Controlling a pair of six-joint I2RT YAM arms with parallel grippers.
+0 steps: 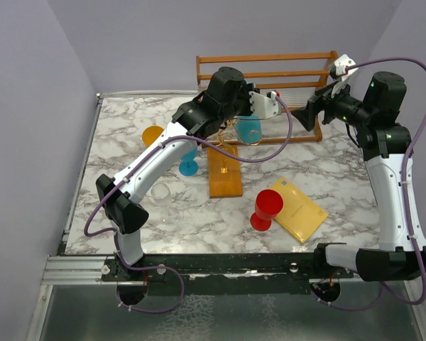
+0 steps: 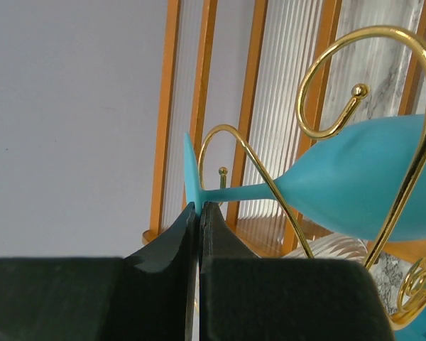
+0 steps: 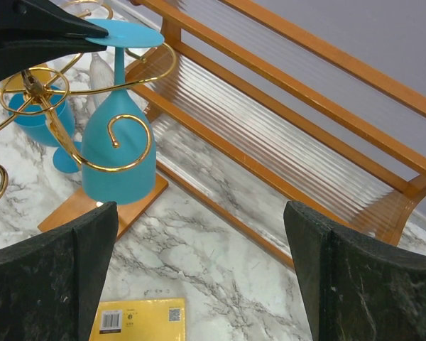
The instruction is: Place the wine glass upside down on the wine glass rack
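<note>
A blue wine glass (image 1: 250, 128) hangs upside down, its stem inside a curled arm of the gold wire rack (image 2: 383, 34). The rack stands on an orange-brown base (image 1: 225, 172). My left gripper (image 1: 267, 104) is shut on the rim of the glass's foot (image 2: 191, 172); the bowl (image 2: 373, 181) leans to the right behind the wire. In the right wrist view the glass (image 3: 118, 153) hangs bowl down over the base (image 3: 74, 207), with the left gripper's dark fingers (image 3: 35, 28) over its foot. My right gripper (image 3: 199, 277) is open and empty, raised to the right of the rack (image 1: 317, 111).
A wooden slatted shelf (image 1: 270, 72) stands along the back wall. A second blue glass (image 1: 189, 163), an orange glass (image 1: 153, 135) and a clear glass (image 1: 160, 192) are left of the base. A red glass (image 1: 266, 208) and a yellow book (image 1: 299, 209) lie in front.
</note>
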